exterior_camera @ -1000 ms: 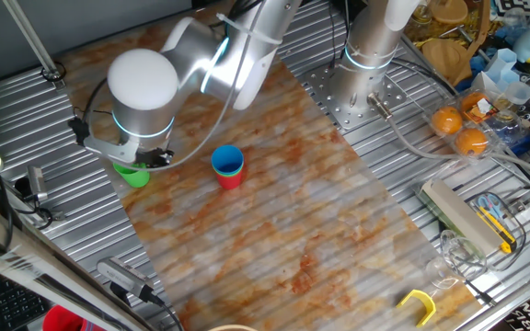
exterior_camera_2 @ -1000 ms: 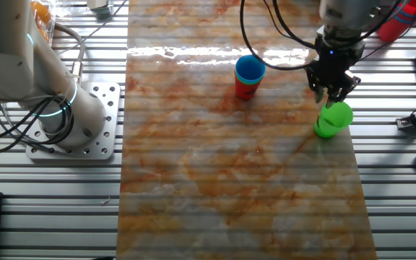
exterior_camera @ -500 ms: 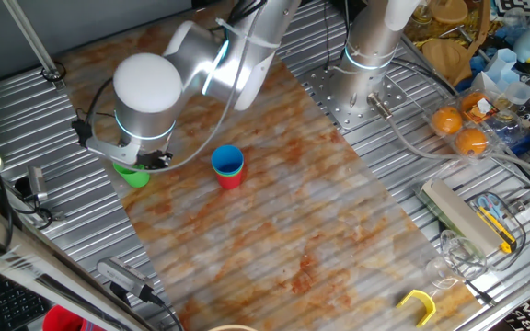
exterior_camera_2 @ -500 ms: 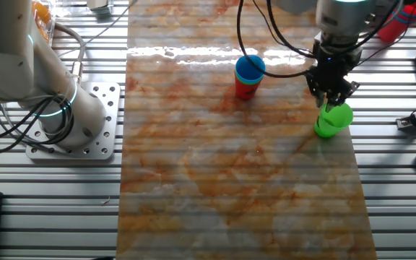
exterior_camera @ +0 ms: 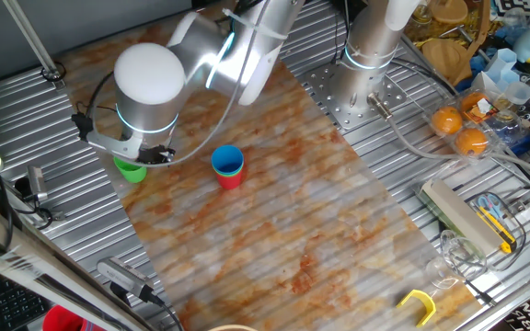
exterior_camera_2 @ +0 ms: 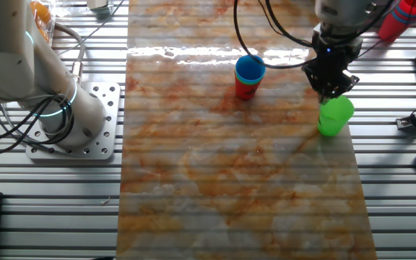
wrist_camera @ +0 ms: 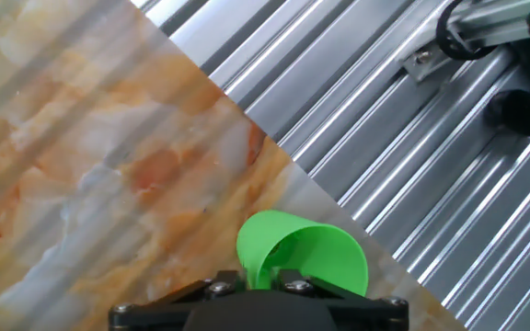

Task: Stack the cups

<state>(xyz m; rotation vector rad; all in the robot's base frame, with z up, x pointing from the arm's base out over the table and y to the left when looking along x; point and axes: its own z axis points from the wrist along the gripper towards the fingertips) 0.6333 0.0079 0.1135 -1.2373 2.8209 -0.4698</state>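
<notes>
1. In the hand view, the green cup fills the lower middle of the frame, its rim pinched at the bottom edge — the jaws are closed on the cup's wall, and it seems to hang tilted above the counter.
2. From the other fixed view the gripper sits in the upper right, with the cup just below it, near the mat's right edge.
3. The stack — blue nested in red — stands upper centre, well apart from the held cup.
4. To do this step well, I'd lift until the cup's base clears the stack's rim, carry it over, centre it above the blue mouth, level the tilt, then lower straight and only then let go.
</notes>
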